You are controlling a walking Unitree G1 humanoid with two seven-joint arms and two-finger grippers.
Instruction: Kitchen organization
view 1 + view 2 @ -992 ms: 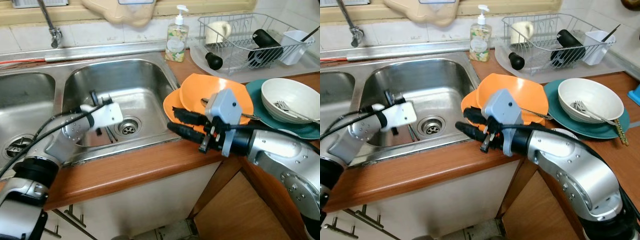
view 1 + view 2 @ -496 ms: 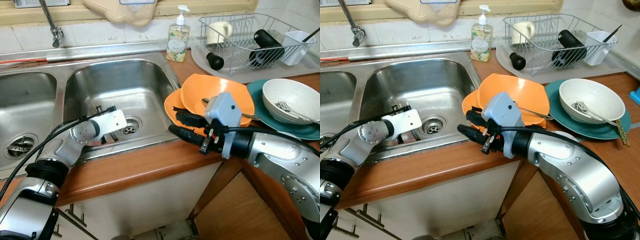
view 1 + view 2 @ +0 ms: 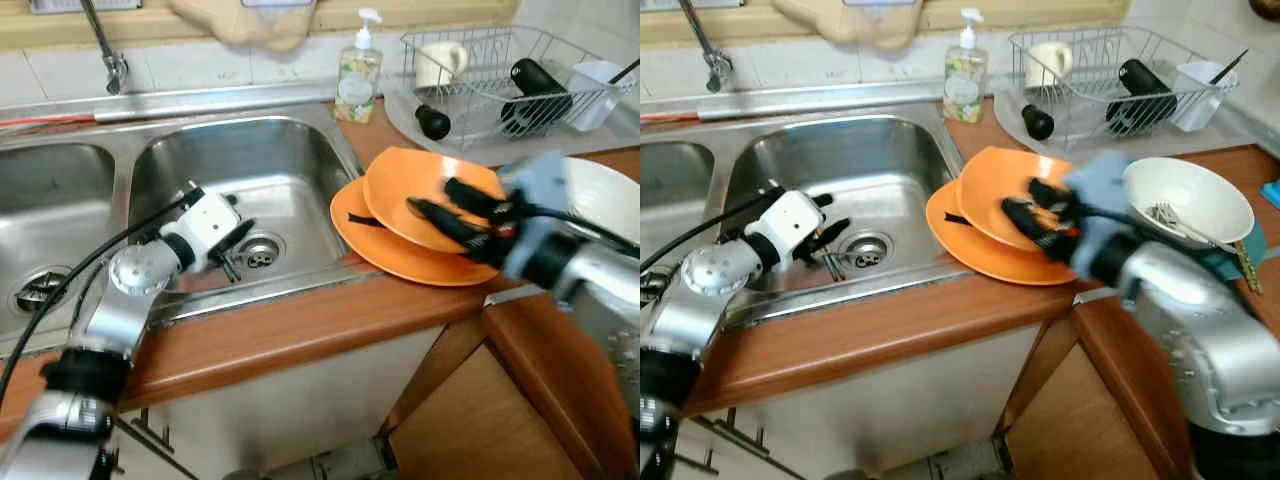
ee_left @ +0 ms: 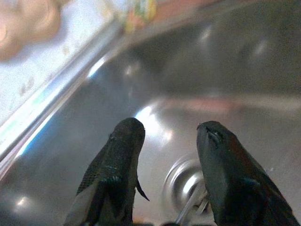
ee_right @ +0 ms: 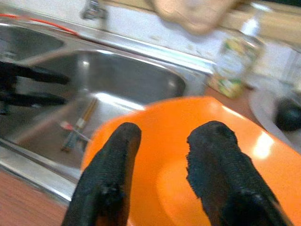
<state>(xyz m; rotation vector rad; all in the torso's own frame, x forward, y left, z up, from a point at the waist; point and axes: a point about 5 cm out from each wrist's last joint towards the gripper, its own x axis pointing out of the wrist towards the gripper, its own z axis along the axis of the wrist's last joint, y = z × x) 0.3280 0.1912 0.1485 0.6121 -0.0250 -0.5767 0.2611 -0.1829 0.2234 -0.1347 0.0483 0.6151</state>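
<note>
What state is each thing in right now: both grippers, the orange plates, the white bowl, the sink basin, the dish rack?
left gripper: open, down in the sink basin.
right gripper: open, over the orange plates.
orange plates: stacked, upper one tilted.
white bowl: upright, cutlery inside.
sink basin: utensils by drain.
dish rack: loaded.

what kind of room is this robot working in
Most likely a home kitchen, at the washing-up area: a double steel sink set in a wooden counter, a dish rack with a mug, a soap dispenser, and stacked orange plates.

Sink basin [image 3: 290, 160]: chopsticks [image 3: 225, 268] inside by drain [image 3: 259, 252]. Stacked plates [image 3: 400, 240] right of it; dish rack [image 3: 500, 80] behind those.
</note>
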